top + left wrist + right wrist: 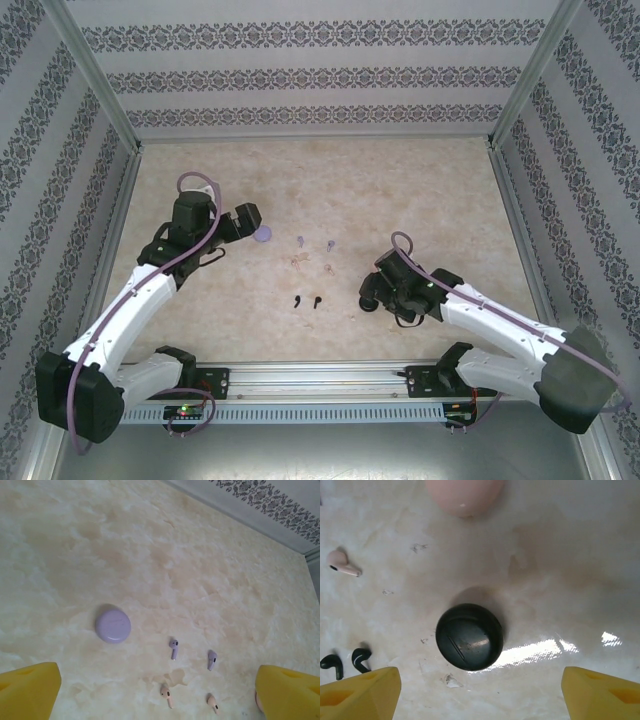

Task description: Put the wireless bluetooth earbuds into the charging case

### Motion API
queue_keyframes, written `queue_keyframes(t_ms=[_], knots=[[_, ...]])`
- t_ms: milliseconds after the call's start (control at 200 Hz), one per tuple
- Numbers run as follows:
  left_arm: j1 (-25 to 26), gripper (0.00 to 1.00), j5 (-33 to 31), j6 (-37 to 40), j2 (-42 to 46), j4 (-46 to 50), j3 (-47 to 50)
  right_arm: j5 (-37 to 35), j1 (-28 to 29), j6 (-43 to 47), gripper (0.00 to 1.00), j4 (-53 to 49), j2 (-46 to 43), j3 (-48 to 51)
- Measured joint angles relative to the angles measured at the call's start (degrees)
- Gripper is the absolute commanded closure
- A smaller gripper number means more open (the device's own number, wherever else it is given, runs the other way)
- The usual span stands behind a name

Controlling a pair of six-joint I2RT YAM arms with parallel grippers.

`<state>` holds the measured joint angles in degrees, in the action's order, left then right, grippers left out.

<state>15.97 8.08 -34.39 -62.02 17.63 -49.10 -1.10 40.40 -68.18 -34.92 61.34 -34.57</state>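
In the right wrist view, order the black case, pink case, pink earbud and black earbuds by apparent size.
1. black case; the pink case is cut off at the top edge, so unsure between them.
2. pink earbud and black earbuds: tiny, too alike to rank.

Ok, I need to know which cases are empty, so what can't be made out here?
Black case, right wrist view: lid shut, inside hidden.
Lilac case, left wrist view: lid shut, inside hidden.
Pink case, right wrist view: cut off by the top edge.
Pale pink earbuds, top view: too small and faint to read.
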Motion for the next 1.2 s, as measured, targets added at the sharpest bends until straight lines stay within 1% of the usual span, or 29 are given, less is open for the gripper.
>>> queue_keyframes(t_ms=[120,210,385,595,939,1199], knots=[[1.57,0.0,-0.26,-0.17,-1.55,-0.02,0.0,-0.24,0.83,-3.56,0.16,1.53,2.82,0.09],[2.56,0.0,-0.37,-0.22,-2.75,-0.04,0.0,-0.35,1.51,-4.57,0.16,2.62,6.1,-0.09],[4.09,0.0,-0.59,-0.2,-4.5,-0.09,0.0,-0.33,2.19,-4.94,0.16,4.83,13.18,-2.58],[4.61,0.0,-1.01,-0.17,-4.83,-0.11,0.0,0.2,2.25,-4.5,0.16,7.43,18.73,-6.73],[4.61,0.01,-1.01,-0.15,-6.49,-0.48,0.0,0.57,2.23,-1.22,0.15,8.28,24.09,-12.07],[4.61,0.0,-1.01,-0.15,-7.54,-0.5,0.0,-3.39,3.37,1.01,0.13,3.45,23.17,-14.97]])
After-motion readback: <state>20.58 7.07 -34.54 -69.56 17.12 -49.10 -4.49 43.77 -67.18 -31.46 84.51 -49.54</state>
